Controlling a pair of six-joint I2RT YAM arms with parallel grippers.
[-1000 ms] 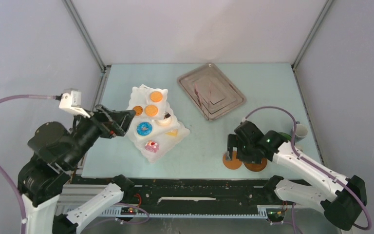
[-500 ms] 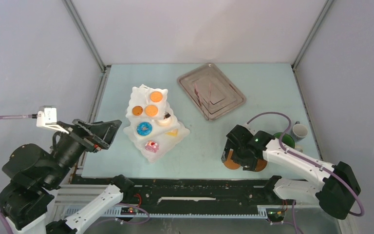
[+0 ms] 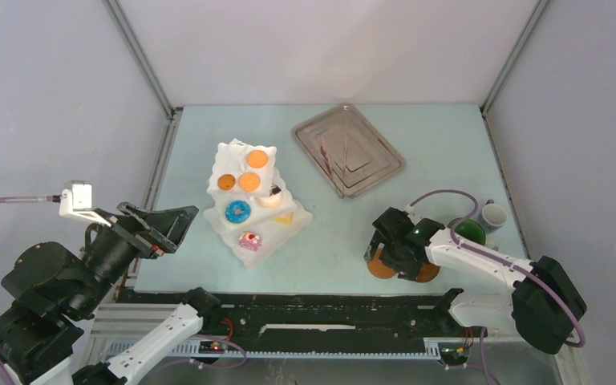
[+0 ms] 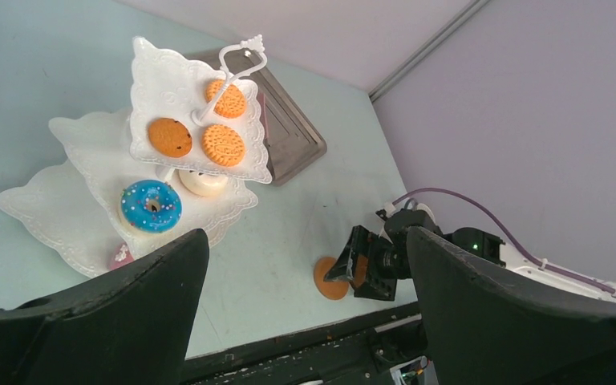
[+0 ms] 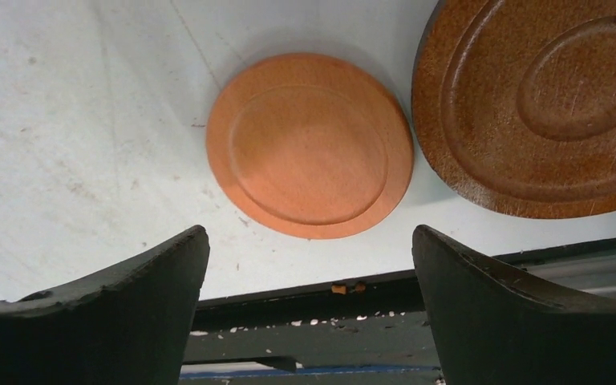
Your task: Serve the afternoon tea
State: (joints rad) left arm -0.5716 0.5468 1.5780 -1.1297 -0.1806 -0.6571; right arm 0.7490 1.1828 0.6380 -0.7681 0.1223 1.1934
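Note:
The white three-tier stand (image 3: 223, 152) (image 4: 156, 76) holds orange biscuits (image 3: 249, 182) on top. Lower down sit a blue doughnut (image 3: 238, 212) (image 4: 151, 206), a pink cake slice and a yellow cake slice (image 3: 284, 217). My left gripper (image 3: 164, 220) (image 4: 306, 241) hangs open and empty, raised to the left of the stand. My right gripper (image 3: 385, 253) (image 5: 309, 233) is open just above a light orange-brown coaster (image 3: 379, 269) (image 5: 310, 144). A darker brown coaster (image 3: 425, 273) (image 5: 545, 104) lies beside it. The green-lined mug (image 3: 469, 231) and small white cup (image 3: 493, 215) stand behind the right arm.
A silver metal tray (image 3: 349, 150) (image 4: 293, 136) lies at the back with pink tongs (image 3: 338, 156) on it. The coasters lie close to the table's near edge (image 5: 305, 289), with the black rail just beyond it.
My left arm has pulled back to the left and down, away from the stand. The right gripper has shifted slightly toward the near edge over the coasters, uncovering the mug.

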